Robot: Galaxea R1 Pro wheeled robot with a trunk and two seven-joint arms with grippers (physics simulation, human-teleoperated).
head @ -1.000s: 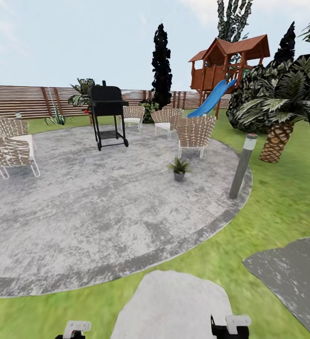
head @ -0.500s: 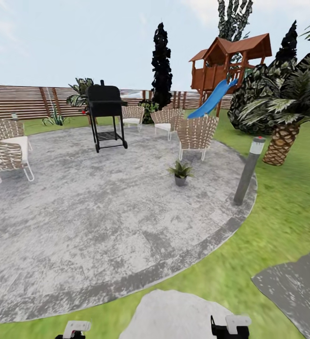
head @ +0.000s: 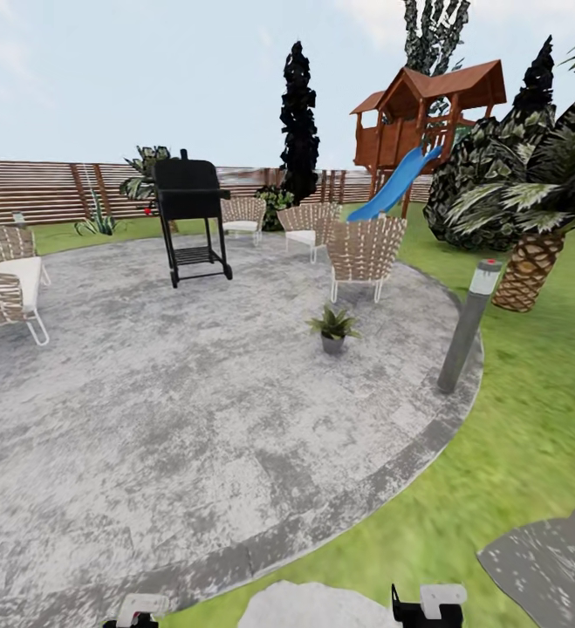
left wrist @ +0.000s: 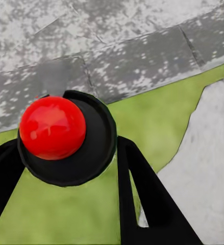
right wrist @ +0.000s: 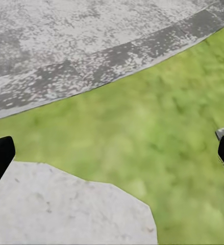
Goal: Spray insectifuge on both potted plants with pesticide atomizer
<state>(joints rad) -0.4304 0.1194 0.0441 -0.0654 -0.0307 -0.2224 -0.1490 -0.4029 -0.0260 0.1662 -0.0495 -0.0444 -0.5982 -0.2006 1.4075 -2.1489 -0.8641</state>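
My right gripper [right wrist: 112, 153] had its 2 tips wide apart at the frame edges, released over lawn [right wrist: 157, 132] and a stepping stone [right wrist: 50, 209]; my left gripper had something black with a round red top between its fingers, though whether that was the atomizer I could not tell. 1 potted plant [head: 333, 328] sat upright on the round paved patch [head: 147, 419], well ahead and slightly toward my right arm (probably the nearer one), its grey pot holding a green rosette, between a wicker chair [head: 363, 249] and the bollard lamp [head: 468, 324].
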